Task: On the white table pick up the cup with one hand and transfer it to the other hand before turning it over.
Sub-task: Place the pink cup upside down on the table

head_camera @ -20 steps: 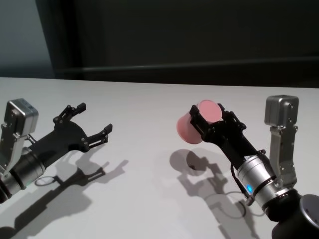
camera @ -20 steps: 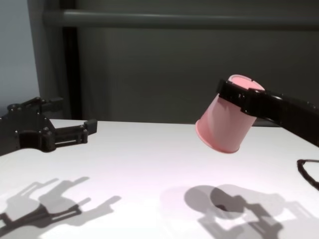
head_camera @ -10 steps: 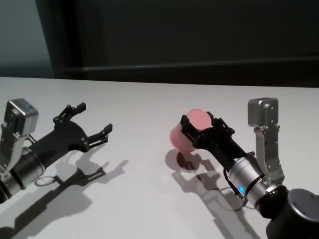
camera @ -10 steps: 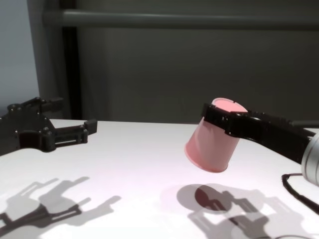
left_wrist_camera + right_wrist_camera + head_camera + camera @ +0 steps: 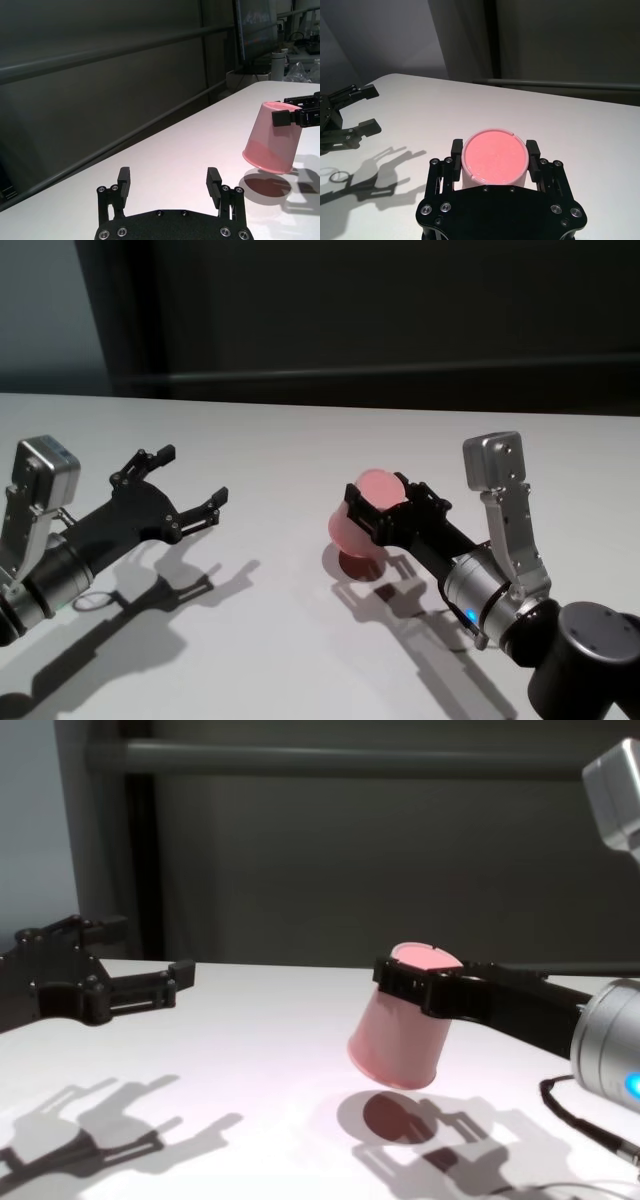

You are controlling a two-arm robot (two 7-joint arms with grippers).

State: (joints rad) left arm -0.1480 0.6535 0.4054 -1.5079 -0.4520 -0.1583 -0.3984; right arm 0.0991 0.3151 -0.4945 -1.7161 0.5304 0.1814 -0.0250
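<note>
The pink cup hangs upside down, flat base up and rim down, slightly tilted, just above the white table. My right gripper is shut on it near the base, a finger on each side. The cup's shadow lies right beneath it. The cup also shows in the chest view, the left wrist view and the right wrist view. My left gripper is open and empty, held above the table's left side, well apart from the cup.
A small cable loop lies on the table by the left arm. A cable trails under the right wrist. A dark wall with a rail stands behind the table's far edge.
My right gripper has carried the cup down and to the left, close to the tabletop. The left arm has not moved.
</note>
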